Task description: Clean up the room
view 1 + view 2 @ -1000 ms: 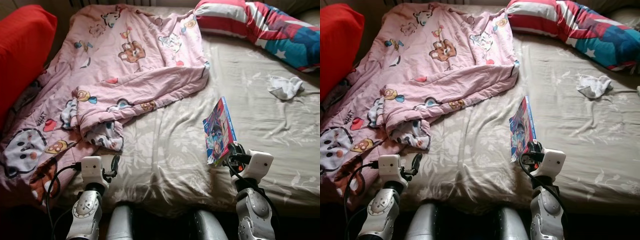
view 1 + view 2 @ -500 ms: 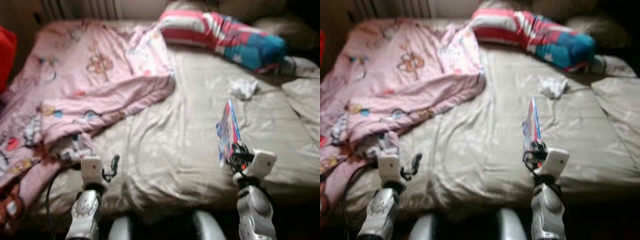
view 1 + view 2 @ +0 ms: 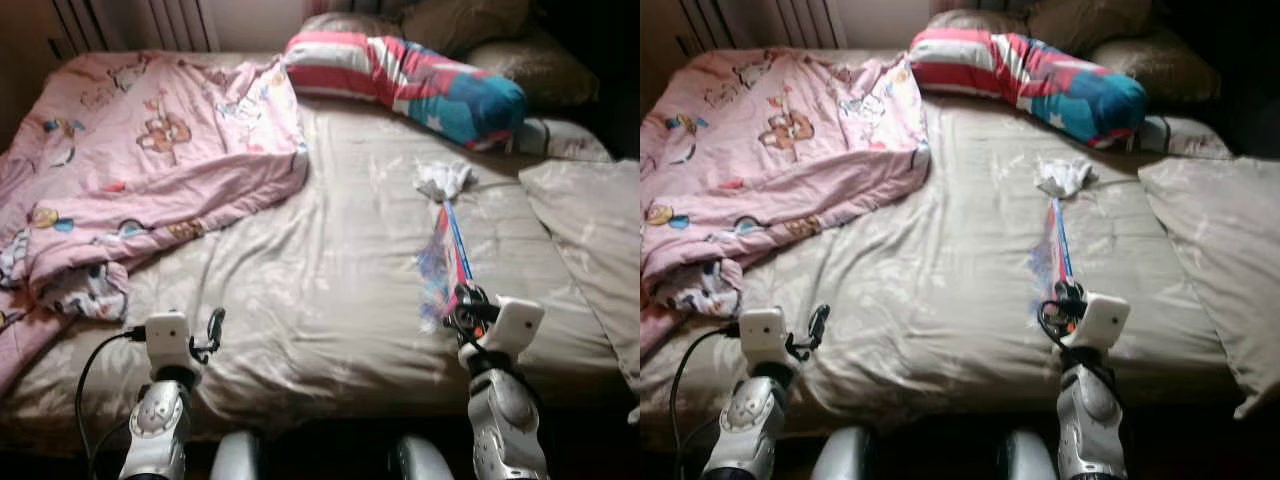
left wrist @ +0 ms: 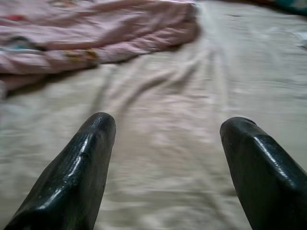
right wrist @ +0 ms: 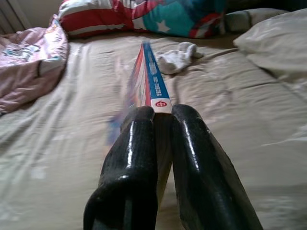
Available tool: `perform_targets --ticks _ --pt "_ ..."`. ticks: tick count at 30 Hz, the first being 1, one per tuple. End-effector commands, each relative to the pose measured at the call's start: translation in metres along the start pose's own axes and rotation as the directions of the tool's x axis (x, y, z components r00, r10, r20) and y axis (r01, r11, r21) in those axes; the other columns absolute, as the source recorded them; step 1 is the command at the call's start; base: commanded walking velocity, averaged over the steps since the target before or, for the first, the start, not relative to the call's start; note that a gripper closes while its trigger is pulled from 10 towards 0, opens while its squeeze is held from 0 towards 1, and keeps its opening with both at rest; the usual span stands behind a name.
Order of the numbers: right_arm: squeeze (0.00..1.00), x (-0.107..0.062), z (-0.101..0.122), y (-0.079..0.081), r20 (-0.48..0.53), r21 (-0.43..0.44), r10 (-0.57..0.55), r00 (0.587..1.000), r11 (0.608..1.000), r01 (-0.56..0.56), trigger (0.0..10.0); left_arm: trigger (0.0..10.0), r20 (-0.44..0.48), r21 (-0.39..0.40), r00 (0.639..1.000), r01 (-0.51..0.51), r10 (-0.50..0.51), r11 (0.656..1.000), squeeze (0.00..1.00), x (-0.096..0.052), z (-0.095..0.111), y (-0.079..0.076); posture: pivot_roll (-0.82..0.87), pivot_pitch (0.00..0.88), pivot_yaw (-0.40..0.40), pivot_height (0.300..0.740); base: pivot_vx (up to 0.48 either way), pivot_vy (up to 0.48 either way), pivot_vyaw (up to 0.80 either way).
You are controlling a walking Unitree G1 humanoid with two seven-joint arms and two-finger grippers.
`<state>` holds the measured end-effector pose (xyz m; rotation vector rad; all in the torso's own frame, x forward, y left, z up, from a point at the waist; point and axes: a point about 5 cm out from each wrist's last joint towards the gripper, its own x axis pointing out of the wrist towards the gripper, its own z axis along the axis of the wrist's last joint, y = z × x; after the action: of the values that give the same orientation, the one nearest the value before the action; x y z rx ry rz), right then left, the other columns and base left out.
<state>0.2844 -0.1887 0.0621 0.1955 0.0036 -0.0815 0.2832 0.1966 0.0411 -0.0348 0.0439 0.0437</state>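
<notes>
A bed with a creased beige sheet stands in daylight. Behind its head, a pale wall and a ribbed radiator. Dark shadow lies below the bed.

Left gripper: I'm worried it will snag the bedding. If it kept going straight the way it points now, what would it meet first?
Probably the bare beige sheet ahead of the open left gripper; the pink blanket lies farther off to one side. Depth is unclear.

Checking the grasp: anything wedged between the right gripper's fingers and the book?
Nothing visible. The right gripper is shut directly on the thin book, spine edge between both fingers, held above the bed sheet. The left gripper is open, holding nothing.
</notes>
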Motion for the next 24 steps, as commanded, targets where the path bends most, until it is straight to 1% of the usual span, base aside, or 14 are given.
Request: perform_targets --ticks 1,16,24 --pt "0.0 0.0022 0.0052 0.0026 0.029 0.009 0.002 1.0 1.0 -0.002 10.0 10.0 -0.01 0.016 1.0 -0.007 0.007 1.0 0.0 -0.002 -0.0022 0.006 0.03 0.15 -0.018 0.632 0.0 -0.371 0.0" --pt "0.0 0.0009 0.0018 0.0038 0.014 0.005 0.004 1.0 1.0 -0.004 10.0 10.0 -0.01 0.019 1.0 -0.001 0.002 1.0 0.0 -0.0015 -0.0015 0.0059 0.04 0.162 -0.013 0.632 0.0 -0.355 0.0" --pt "0.0 0.001 0.0018 0.0033 0.013 0.005 0.003 1.0 1.0 -0.003 10.0 10.0 -0.004 -0.002 1.0 -0.001 0.001 1.0 0.0 -0.0022 -0.0017 0.0046 0.04 0.168 -0.014 0.632 0.0 0.0 0.0"
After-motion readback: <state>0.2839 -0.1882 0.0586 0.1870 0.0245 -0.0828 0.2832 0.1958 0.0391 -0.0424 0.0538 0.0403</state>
